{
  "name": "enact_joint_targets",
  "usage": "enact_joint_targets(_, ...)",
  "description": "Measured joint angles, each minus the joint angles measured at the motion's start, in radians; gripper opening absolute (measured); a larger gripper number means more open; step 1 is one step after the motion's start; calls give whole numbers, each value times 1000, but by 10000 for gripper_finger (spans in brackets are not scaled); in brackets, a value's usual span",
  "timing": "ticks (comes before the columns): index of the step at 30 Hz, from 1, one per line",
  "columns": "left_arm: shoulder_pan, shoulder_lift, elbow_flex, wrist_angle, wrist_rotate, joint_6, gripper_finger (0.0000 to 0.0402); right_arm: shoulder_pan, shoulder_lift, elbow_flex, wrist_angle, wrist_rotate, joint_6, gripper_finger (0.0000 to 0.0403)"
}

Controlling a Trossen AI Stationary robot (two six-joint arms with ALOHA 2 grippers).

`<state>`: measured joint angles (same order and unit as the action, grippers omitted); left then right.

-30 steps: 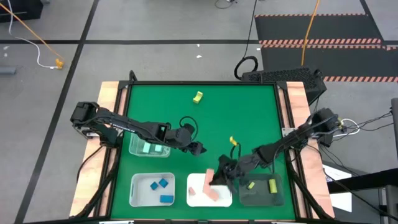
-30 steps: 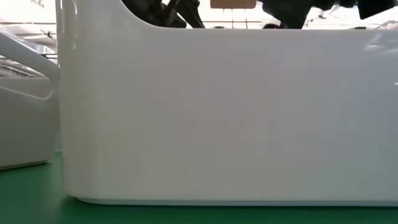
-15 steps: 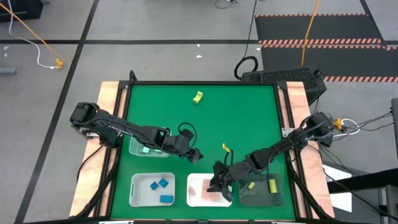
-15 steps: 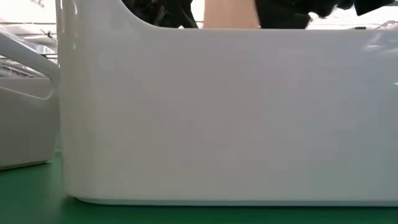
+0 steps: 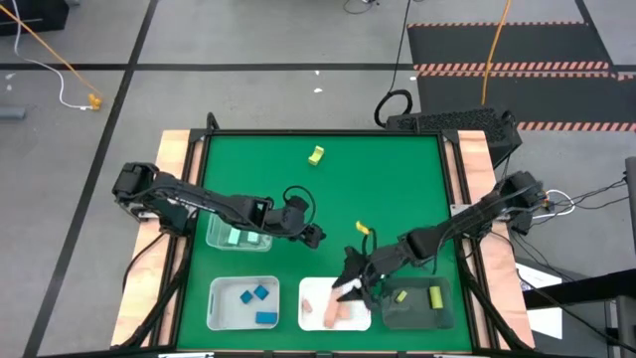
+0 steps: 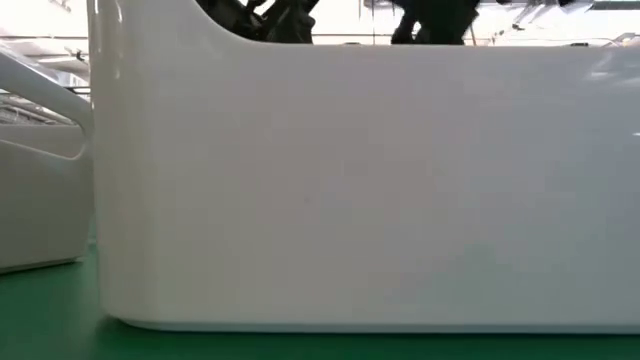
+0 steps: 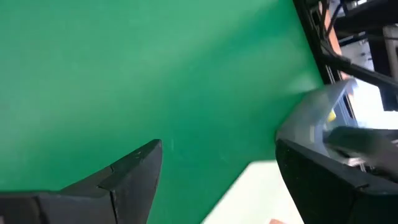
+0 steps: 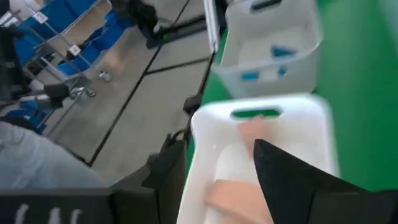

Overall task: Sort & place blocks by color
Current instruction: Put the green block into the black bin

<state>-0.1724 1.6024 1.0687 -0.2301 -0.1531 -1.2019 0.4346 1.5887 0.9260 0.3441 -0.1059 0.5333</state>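
Two dark arms work over a green table [image 5: 328, 194]. The right gripper [image 5: 350, 288] hangs above the white tray [image 5: 310, 290], fingers parted and empty, tan blocks [image 5: 333, 312] lying in the tray below. The left gripper [image 5: 316, 237], spread wide and empty, hovers beside the clear tray [image 5: 214, 239] with mint blocks [image 5: 237, 237]. Blue blocks [image 5: 256, 296] fill another white tray [image 5: 219, 288]; yellow-green blocks [image 5: 417, 296] sit in the dark tray [image 5: 442, 316], one more [image 5: 316, 154] loose at the far edge.

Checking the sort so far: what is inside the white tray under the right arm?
Tan blocks lie in the white tray: one by its left side, a longer one mid-tray. The right gripper covers the tray's upper right corner, so anything there is hidden.
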Motion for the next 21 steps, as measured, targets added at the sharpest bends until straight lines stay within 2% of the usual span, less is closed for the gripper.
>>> enact_joint_targets(6, 41, 0, 0, 41, -97, 102, 312, -58, -175, 0, -123, -1, -121, 175)
enact_joint_targets(12, 95, 0, 0, 145, -244, 280, 312, -117, -388, 0, -375, 26, -286, 175)
enact_joint_targets(17, 159, 0, 0, 233, -338, 363, 312, -154, -530, 0, -583, 168, -378, 175)
enact_joint_targets(21, 227, 0, 0, 254, -286, 394, 312, -178, -605, 0, -696, 352, -404, 175)
